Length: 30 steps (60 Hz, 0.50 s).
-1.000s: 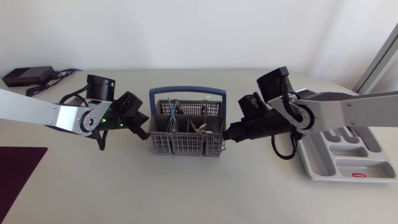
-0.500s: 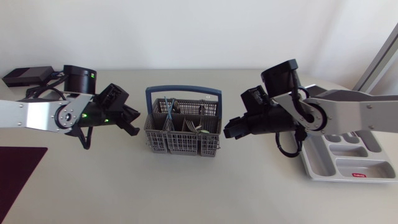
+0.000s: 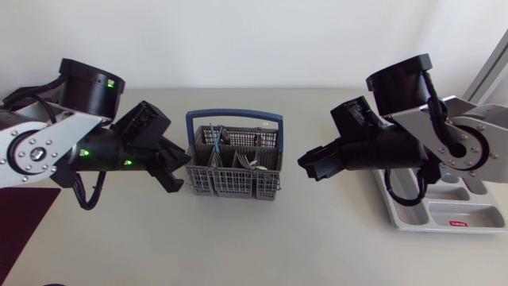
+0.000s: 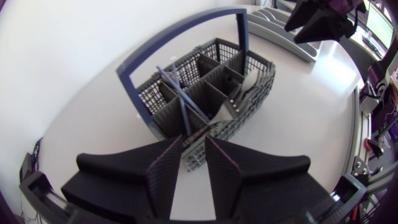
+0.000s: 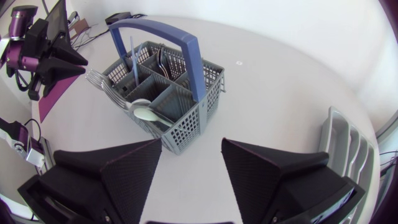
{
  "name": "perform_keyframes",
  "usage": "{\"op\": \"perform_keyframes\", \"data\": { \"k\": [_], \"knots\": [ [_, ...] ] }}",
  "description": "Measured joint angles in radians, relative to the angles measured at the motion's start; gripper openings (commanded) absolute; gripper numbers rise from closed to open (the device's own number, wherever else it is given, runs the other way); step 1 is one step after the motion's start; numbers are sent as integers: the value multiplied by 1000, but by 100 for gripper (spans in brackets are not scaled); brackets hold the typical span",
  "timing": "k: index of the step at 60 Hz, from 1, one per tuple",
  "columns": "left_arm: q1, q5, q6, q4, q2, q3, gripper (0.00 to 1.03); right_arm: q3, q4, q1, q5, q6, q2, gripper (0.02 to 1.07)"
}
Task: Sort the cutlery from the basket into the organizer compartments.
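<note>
basket (image 3: 232, 184) grey mesh, blue handle (image 5: 194, 65) | organizer (image 3: 441, 210) light grey | table (image 3: 317, 246) off-white

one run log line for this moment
left gripper: open, empty, beside basket | right gripper: open, empty | cutlery: in basket | organizer: no cutlery visible

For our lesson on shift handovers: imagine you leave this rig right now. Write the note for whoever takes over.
Left hand: open, empty, close beside the basket.
Right hand: open, empty, between basket and organizer, apart from both.
Cutlery: all that shows is in the basket.
Done: nothing sorted; the organizer compartments that show hold nothing, and part is hidden behind the right arm.
Left: lift out each piece and sort it into the organizer.
</note>
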Motion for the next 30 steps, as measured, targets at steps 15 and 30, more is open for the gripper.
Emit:
{"op": "perform_keyframes", "data": {
  "k": [15, 30],
  "knots": [
    [-117, -43, -114, -166, 52, 175, 34, 11, -81, 18, -1, -1, -47, 86],
    [-155, -64, -188, -259, 136, 277, 36, 58, -136, 26, -1, -1, -71, 86]
  ]
}}
